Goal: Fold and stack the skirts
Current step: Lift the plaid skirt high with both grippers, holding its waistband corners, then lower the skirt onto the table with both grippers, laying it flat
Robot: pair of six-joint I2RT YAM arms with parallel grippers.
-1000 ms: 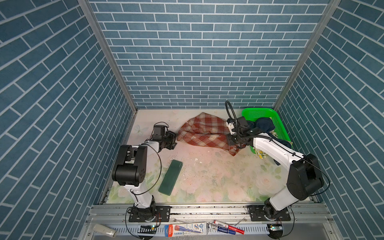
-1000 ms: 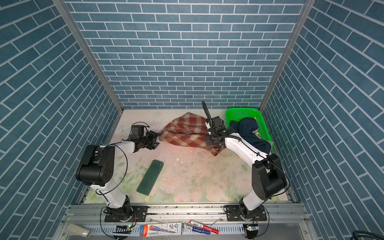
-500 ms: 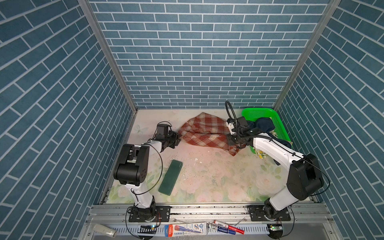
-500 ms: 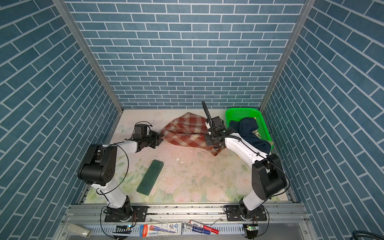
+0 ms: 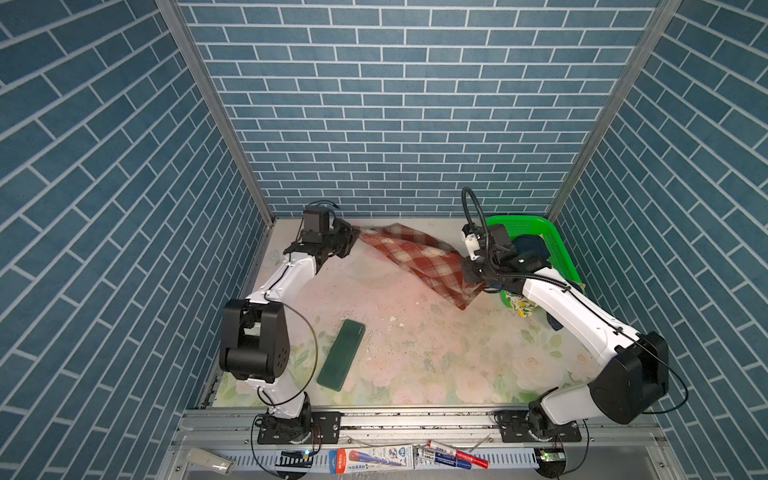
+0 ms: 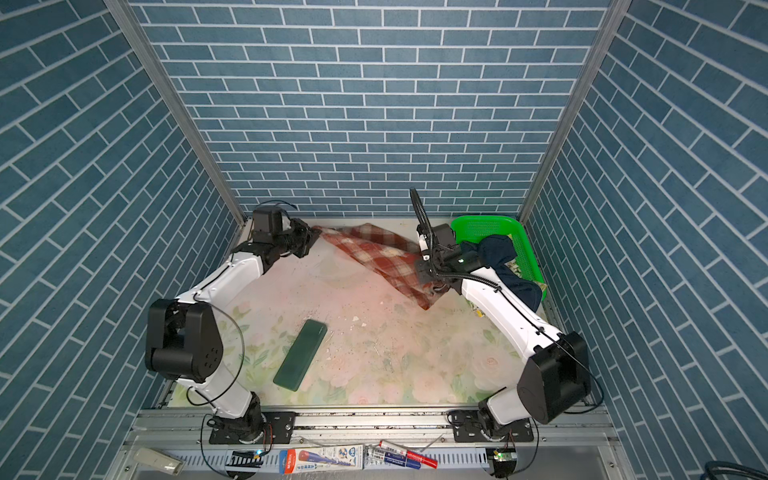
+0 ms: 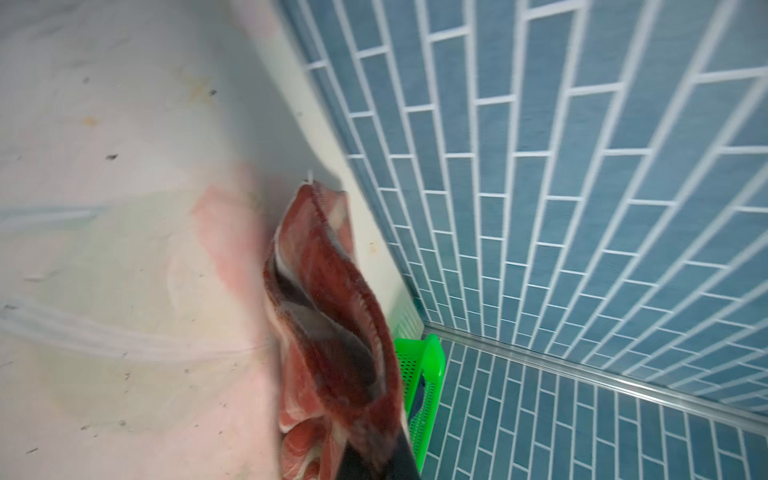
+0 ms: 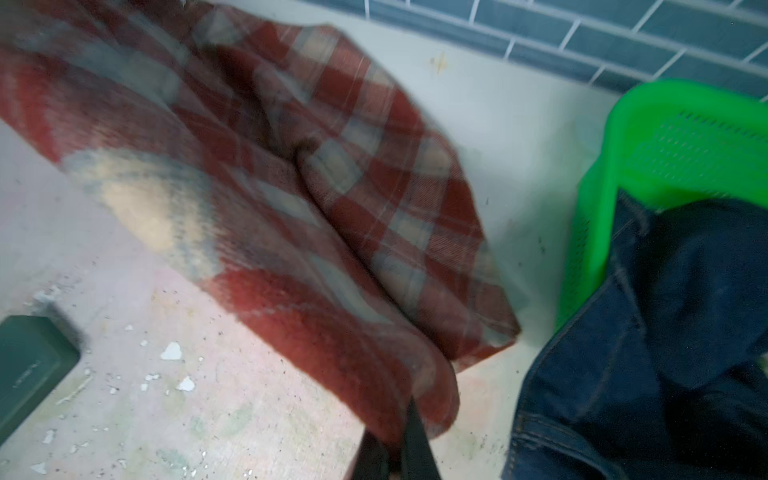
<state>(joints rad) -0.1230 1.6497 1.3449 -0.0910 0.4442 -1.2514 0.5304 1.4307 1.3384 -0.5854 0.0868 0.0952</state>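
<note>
**Currently: left gripper point(image 5: 352, 240) and right gripper point(image 5: 476, 283) both pinched on the rust-red and cream plaid cloth skirt point(image 5: 415, 254)**

Left jaws are closed on an edge of the plaid skirt near the back wall. In the left wrist view the cloth runs straight out from the fingers point(image 7: 374, 459) and its layers gape apart. We cannot tell whether both layers are caught.

Right jaws are closed on the opposite end, just beside the green plastic mesh basket point(image 5: 528, 222). The right wrist view shows a thick fold bunched at the fingers point(image 8: 415, 453).

The skirt spans between the two grippers, sagging in the middle. One corner droops toward the floral-print table point(image 5: 395, 332); we cannot confirm contact.

Handling, our judgement: soft, brushed, fairly thick weave. It looks light and limp, with no stiffness to hold a crease. The surface looks grippy, so slip seems unlikely. Best held at corners of the hem or waist edge, through both layers, keeping tension so it lays flat.

- Dark blue denim skirt point(image 6: 498, 253): draped in and over the basket. Likely heavier and stiffer.
- Cream lemon-print skirt point(image 5: 521, 307): peeks out at the basket's near end, below the right arm.
- Flat dark green oblong pad point(image 5: 341, 355): on the table, well apart.
</note>
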